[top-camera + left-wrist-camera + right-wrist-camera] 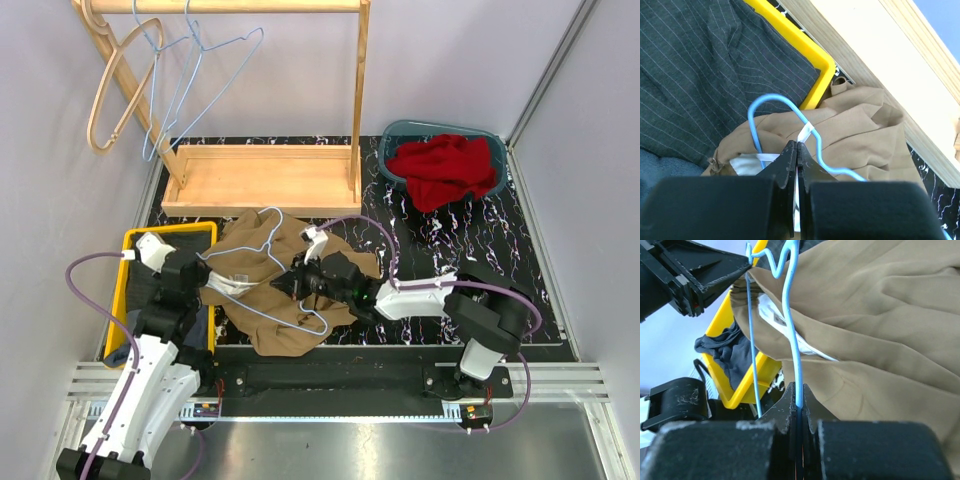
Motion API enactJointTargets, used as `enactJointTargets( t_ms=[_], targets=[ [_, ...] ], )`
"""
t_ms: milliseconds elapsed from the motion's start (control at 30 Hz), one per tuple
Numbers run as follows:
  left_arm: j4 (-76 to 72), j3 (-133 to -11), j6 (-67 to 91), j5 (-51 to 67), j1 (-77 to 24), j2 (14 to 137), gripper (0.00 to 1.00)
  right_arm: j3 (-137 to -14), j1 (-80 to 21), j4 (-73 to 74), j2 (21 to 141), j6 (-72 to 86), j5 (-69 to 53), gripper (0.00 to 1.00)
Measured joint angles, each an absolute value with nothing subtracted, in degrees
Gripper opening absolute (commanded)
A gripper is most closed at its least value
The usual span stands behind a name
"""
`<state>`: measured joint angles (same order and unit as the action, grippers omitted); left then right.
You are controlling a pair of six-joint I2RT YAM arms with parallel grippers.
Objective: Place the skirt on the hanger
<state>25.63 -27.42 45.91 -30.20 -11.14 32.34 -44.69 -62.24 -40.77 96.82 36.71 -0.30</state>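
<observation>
Black-fingered right gripper point(799, 390) clamps the light-blue wire hanger point(797, 365); left gripper point(797, 146) pinches a white ribbon point(806, 131) on the tan fabric skirt point(865, 130), heaped beside a yellow plastic tray point(805, 50) holding dark pinstriped cloth point(715, 75). Both arms reach low, inward, fingertips facing.

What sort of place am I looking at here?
Likely a robot lab cell staged as a laundry corner: plain white panels box in the table, a wooden garment rack carries hangers, and a teal basket holds red clothes.

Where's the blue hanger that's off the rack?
The blue hanger is held above the tan skirt, left of centre in the top view, its wire pinched in the right gripper.
</observation>
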Motion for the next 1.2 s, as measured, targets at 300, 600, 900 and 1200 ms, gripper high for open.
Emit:
enactJointTargets(
  t_ms=[300, 600, 900, 1200],
  targets=[
    [28.0, -27.8, 44.8, -28.0, -11.0, 32.7, 0.00, -50.8, -61.7, -39.1, 101.5, 35.9, -5.7, 0.00],
    [35.1, -34.9, 44.8, -27.8, -11.1, 34.3, 0.73, -50.6, -61.7, -39.2, 101.4, 35.5, -5.6, 0.00],
    [43.2, -48.4, 41.9, -28.3, -11.1, 37.1, 0.82, -47.3, -61.7, -38.3, 96.6, 32.9, -5.0, 0.00],
    [39.6, -52.0, 28.0, -9.4, -11.0, 37.4, 0.83, -45.7, -61.7, -37.5, 88.6, 26.8, -5.1, 0.00]
  ],
)
